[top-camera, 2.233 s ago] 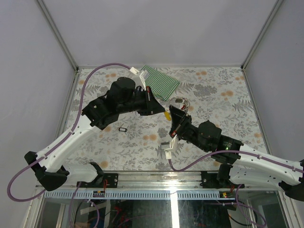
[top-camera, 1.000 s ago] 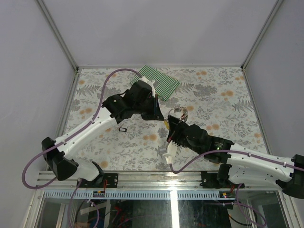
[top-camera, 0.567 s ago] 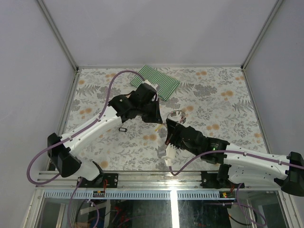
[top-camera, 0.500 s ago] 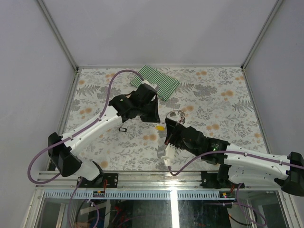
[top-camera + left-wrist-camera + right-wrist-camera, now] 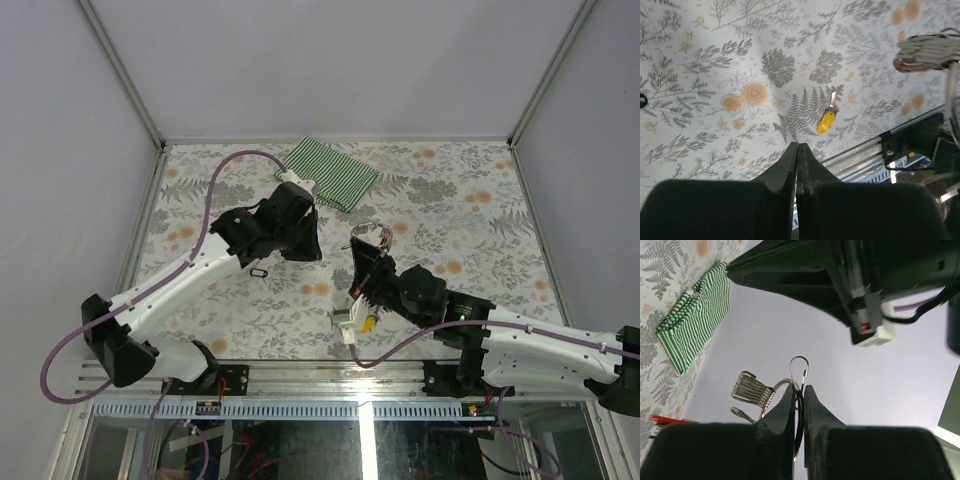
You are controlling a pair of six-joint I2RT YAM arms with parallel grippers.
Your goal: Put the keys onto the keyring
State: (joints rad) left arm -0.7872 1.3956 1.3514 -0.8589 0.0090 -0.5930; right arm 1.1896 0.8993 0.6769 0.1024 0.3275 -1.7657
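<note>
My right gripper (image 5: 362,248) (image 5: 798,387) is shut on the keyring (image 5: 372,233) (image 5: 757,387), a bunch of thin silver wire rings held up off the table; one wire loop sticks out above the fingertips. Its red tag (image 5: 665,419) hangs low on the left. The same keyring (image 5: 927,52) shows blurred in the left wrist view. The yellow-tagged key (image 5: 367,322) (image 5: 826,121) lies loose on the table near the front edge, beside the right arm. The black-tagged key (image 5: 259,271) lies further left. My left gripper (image 5: 312,252) (image 5: 798,145) is shut and empty, above the table between the two keys.
A green-and-white striped cloth (image 5: 332,172) (image 5: 692,325) lies at the back of the floral table. The metal front rail (image 5: 865,150) runs just beyond the yellow key. The left arm's wrist (image 5: 815,270) hangs to the left of the right gripper.
The yellow key has left the left gripper and now lies on the table near the front edge. The left arm drew back to the left. The right gripper still holds the keyring.
</note>
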